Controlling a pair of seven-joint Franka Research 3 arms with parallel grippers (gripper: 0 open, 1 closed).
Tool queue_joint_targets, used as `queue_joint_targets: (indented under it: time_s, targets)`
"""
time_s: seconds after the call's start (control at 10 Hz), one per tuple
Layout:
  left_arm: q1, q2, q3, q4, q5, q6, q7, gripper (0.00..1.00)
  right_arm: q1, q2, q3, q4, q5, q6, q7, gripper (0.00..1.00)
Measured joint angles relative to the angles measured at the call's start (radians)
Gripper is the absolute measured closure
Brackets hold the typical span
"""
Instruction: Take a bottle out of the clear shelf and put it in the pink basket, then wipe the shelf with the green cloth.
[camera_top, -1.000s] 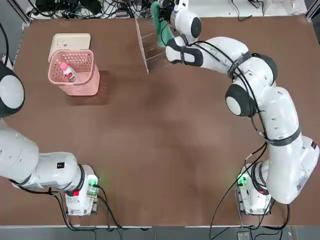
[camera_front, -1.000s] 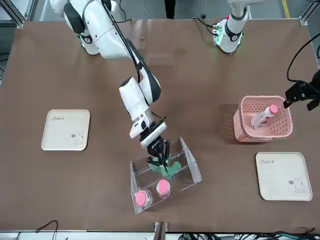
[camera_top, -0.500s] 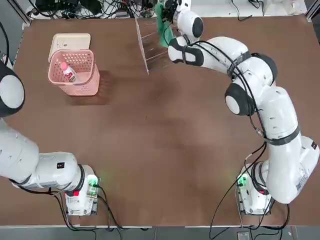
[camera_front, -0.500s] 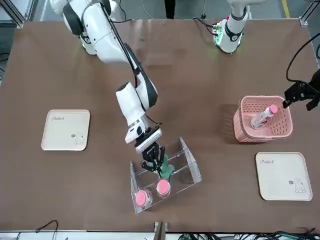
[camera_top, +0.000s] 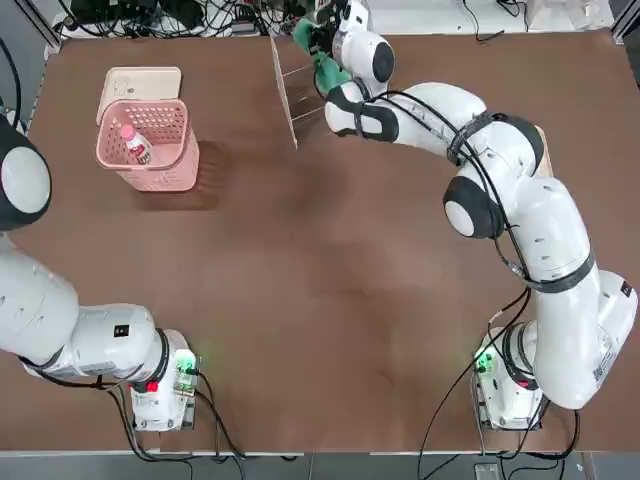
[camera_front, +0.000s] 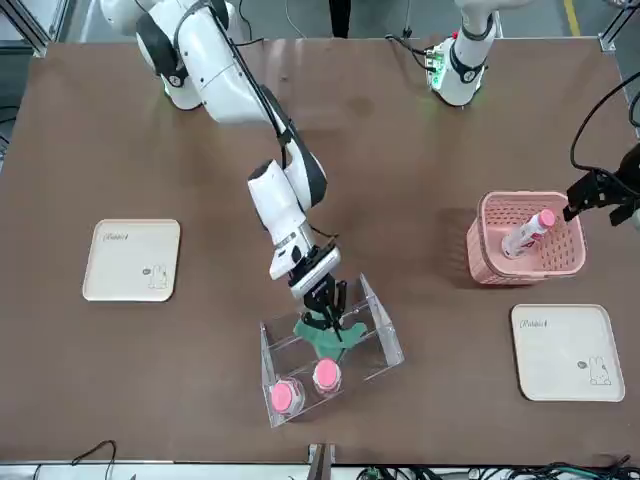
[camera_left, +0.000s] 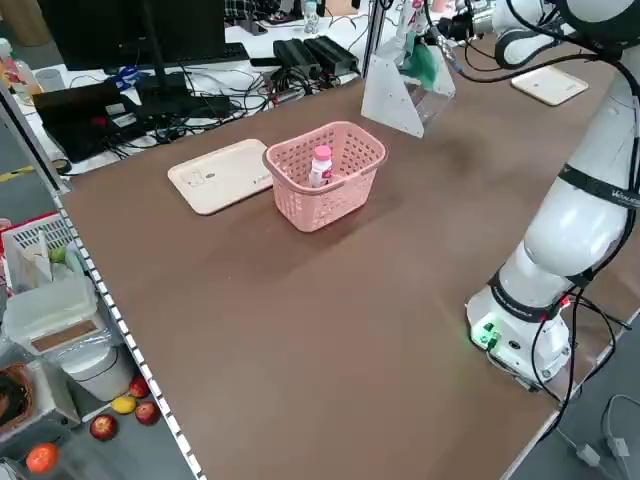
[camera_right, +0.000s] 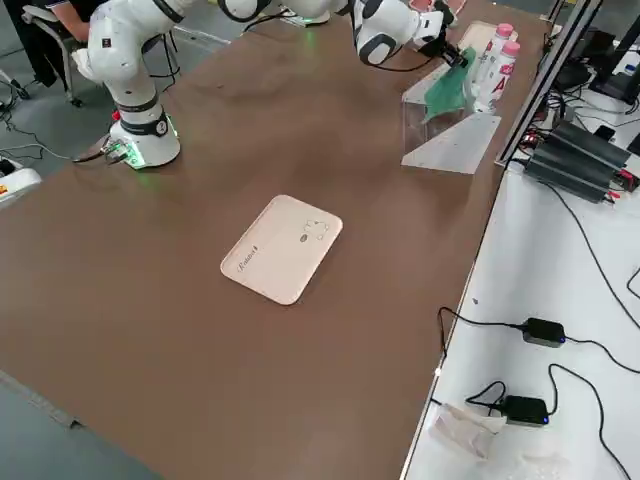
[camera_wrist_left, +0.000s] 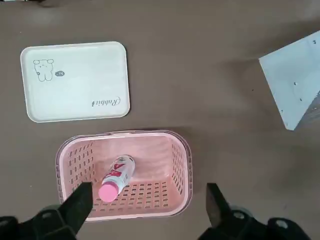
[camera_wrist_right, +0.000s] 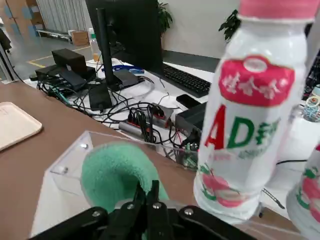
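Note:
My right gripper (camera_front: 328, 322) is shut on the green cloth (camera_front: 326, 342) and holds it inside the clear shelf (camera_front: 381, 326), against a tier. In the right wrist view the cloth (camera_wrist_right: 119, 172) bunches around the closed gripper (camera_wrist_right: 148, 193), with a standing bottle (camera_wrist_right: 247, 115) close beside it. Two pink-capped bottles (camera_front: 285, 396) (camera_front: 326, 375) stand at the shelf's outer side. Another bottle (camera_wrist_left: 116, 177) lies slanted in the pink basket (camera_wrist_left: 186, 165). Above that basket my left gripper (camera_wrist_left: 148, 188) hangs open, holding nothing.
A cream tray (camera_top: 140, 80) lies just behind the pink basket (camera_top: 160, 178). A second cream tray (camera_front: 132, 260) lies on the table at my right side. Cables and a monitor sit past the table's far edge, behind the shelf.
The right gripper has slid the cloth sideways inside the shelf and back again. The left arm and the bottle in the basket have not moved.

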Motion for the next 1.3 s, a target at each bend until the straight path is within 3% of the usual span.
queue_joint_targets:
  time_s: [0.6, 1.3]
  targets:
    - [0.005, 0.000, 0.002, 0.000, 0.000, 0.000, 0.000, 0.00, -0.002, 0.019, -0.001, 0.043, 0.000, -0.025, 0.019, 0.97]
    - [0.009, 0.000, 0.003, 0.000, 0.000, 0.000, 0.000, 0.00, -0.070, 0.025, -0.054, 0.048, -0.020, -0.021, -0.030, 0.97]
